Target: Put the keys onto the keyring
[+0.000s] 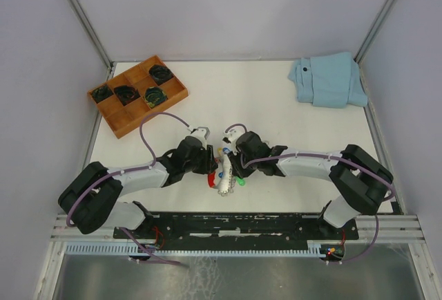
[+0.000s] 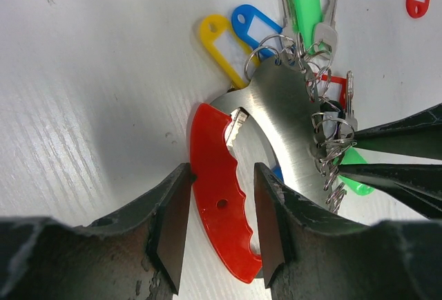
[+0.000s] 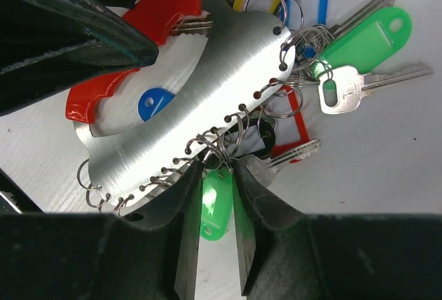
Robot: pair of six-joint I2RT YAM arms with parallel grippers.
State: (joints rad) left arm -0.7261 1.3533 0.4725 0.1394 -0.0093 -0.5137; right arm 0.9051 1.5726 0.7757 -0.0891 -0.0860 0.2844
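Keyring (image 2: 283,127): brushed-steel crescent, wire loops (image 2: 330,149) along perforated edge, ridged red plastic grip (image 2: 217,175) clamped in left gripper (image 2: 219,245); right gripper (image 3: 216,182) narrowed, apparently pinching one loop beside green-tagged keys (image 3: 342,89).

A robotics laboratory test cell is shown. In the top view a white table (image 1: 276,120) is boxed in on three sides by plain pale panels (image 1: 235,10) held in aluminium framing (image 1: 83,16), as a purpose-built enclosure is. Along the lower edge of the frame a left arm (image 1: 138,175) and a right arm (image 1: 311,165) are bolted to a black mounting plate (image 1: 242,222) above a slotted rail (image 1: 207,248), and purple cables (image 1: 142,134) are looped along them. Two props are laid out on the table: a wooden compartment tray (image 1: 126,122) at upper left and a folded light-blue cloth (image 1: 328,82) at upper right.
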